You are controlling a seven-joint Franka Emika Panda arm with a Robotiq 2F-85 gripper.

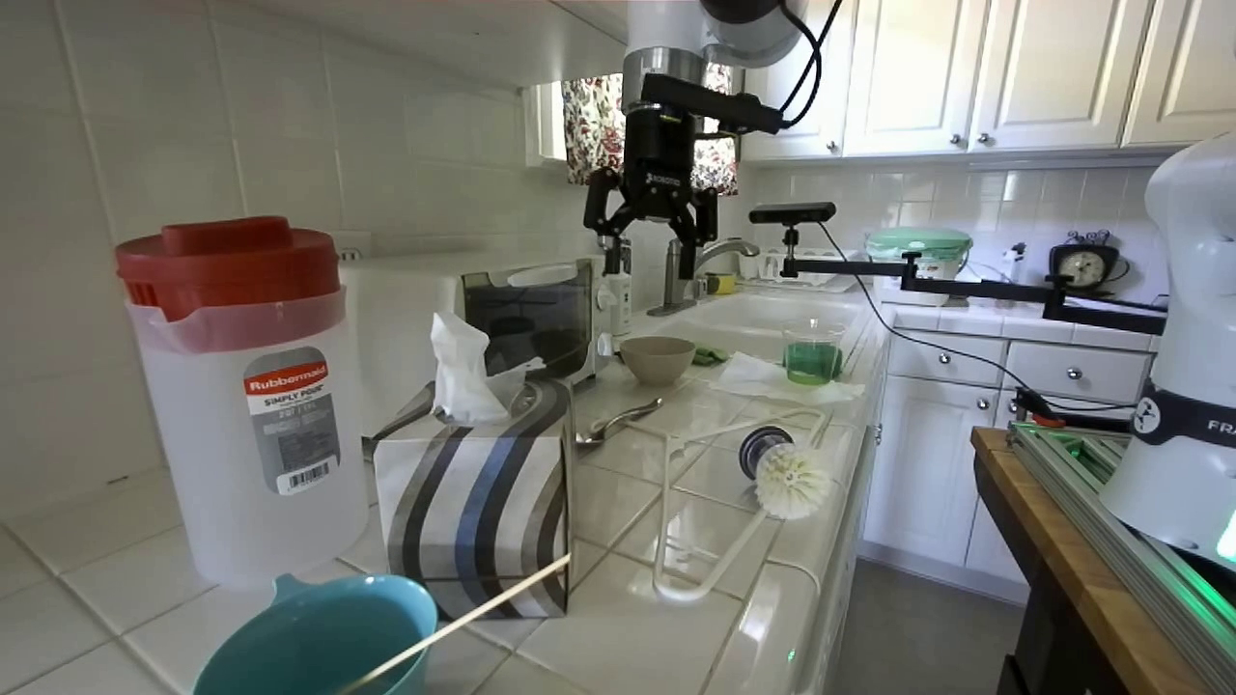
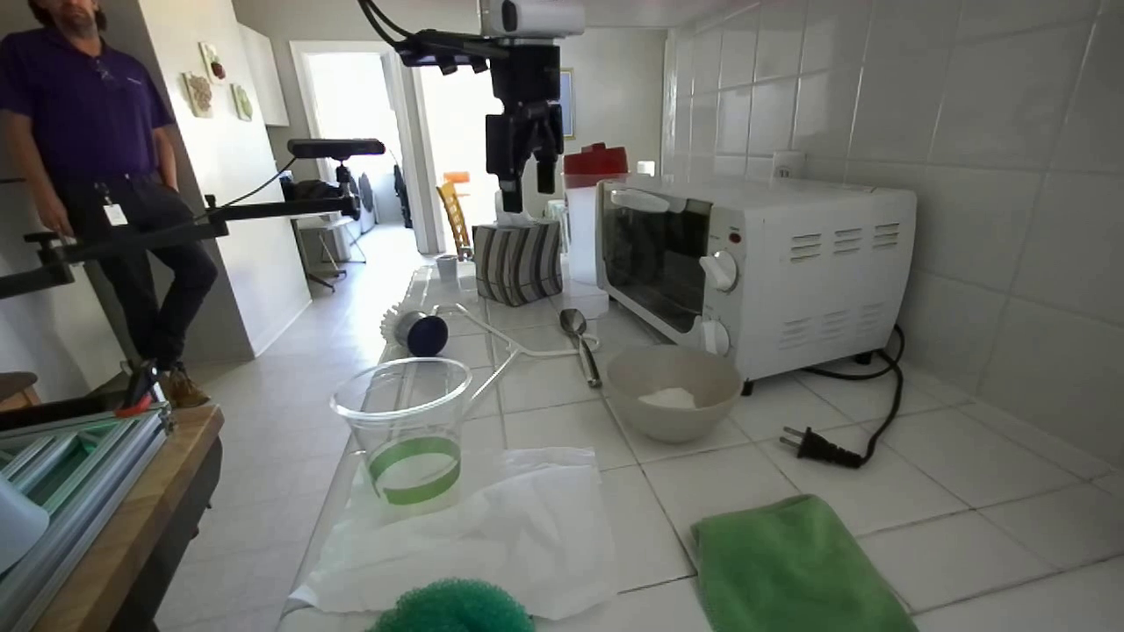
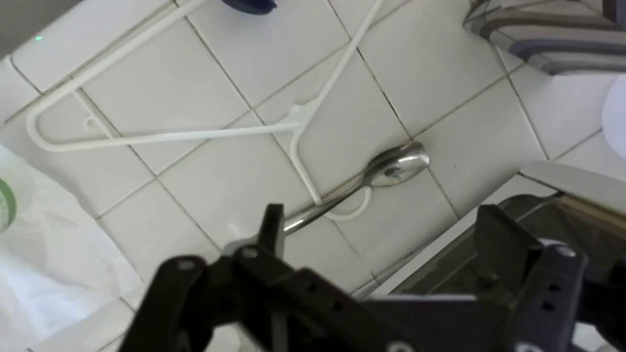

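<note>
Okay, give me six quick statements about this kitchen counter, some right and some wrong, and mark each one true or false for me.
1. The hand is open and holds nothing. True.
2. The pitcher has a blue lid. False: the lid on the pitcher is red.
3. The clear cup stands on the white paper. True.
4. The spoon lies over part of the white hanger. True.
5. The spoon lies inside the bowl. False: it lies on the counter, outside the bowl.
6. The plug is pushed into a wall outlet. False: the plug lies loose on the counter.
</note>
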